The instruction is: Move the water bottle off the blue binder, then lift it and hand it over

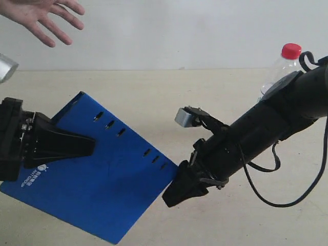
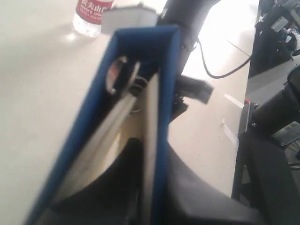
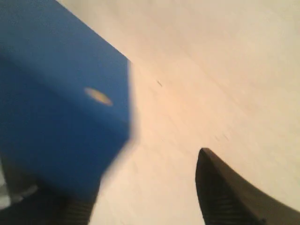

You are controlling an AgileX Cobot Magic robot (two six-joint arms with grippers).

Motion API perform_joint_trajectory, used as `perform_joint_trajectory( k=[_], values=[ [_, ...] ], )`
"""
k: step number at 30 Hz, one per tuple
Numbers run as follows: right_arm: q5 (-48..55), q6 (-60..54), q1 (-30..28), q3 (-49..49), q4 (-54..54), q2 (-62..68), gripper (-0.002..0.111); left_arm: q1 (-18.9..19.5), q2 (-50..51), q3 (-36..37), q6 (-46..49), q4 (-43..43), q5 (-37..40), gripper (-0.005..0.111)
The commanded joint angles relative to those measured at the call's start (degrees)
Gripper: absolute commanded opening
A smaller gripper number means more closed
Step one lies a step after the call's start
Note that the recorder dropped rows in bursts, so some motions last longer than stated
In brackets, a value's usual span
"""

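Observation:
The blue binder (image 1: 110,189) is held tilted over the table, its slotted edge toward the back. My left gripper (image 1: 88,147) is shut on the binder's left side. In the left wrist view its jaws (image 2: 157,187) clamp one blue cover (image 2: 165,89), and the ring mechanism shows inside. My right gripper (image 1: 179,190) is open at the binder's right corner. In the right wrist view the blurred binder (image 3: 56,93) lies against one side of the open gripper (image 3: 140,197). The water bottle (image 1: 281,69) stands upright on the table behind the right arm, its label seen in the left wrist view (image 2: 91,10).
A human hand (image 1: 43,15) reaches in, open, at the top left. A pale wall runs behind the beige table (image 1: 169,102). The right arm's black cable (image 1: 287,197) loops down at the right. Dark equipment (image 2: 276,117) stands beyond the table edge.

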Motion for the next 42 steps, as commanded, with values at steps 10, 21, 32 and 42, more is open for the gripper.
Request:
perform_joint_trajectory(
  k=[10, 21, 32, 42],
  values=[
    [-1.66, 4.69, -0.07, -0.15, -11.14, -1.08, 0.053, -0.54, -5.48, -0.16, -7.08, 8.09, 0.36, 0.004],
    [-1.33, -2.28, -0.07, -0.15, -9.49, -1.57, 0.08, -0.54, -5.48, -0.16, -7.46, 8.7, 1.48, 0.004],
    [1.17, -29.2, 1.99, -0.15, 10.83, -2.97, 0.076, -0.54, -5.48, -0.16, -8.86, 11.23, 2.54, 0.004],
    [-10.46, -51.12, 12.68, -0.15, 25.61, -2.07, 0.076, -0.54, -5.48, -0.16, -9.48, 11.23, 3.07, 0.004]
  ],
)
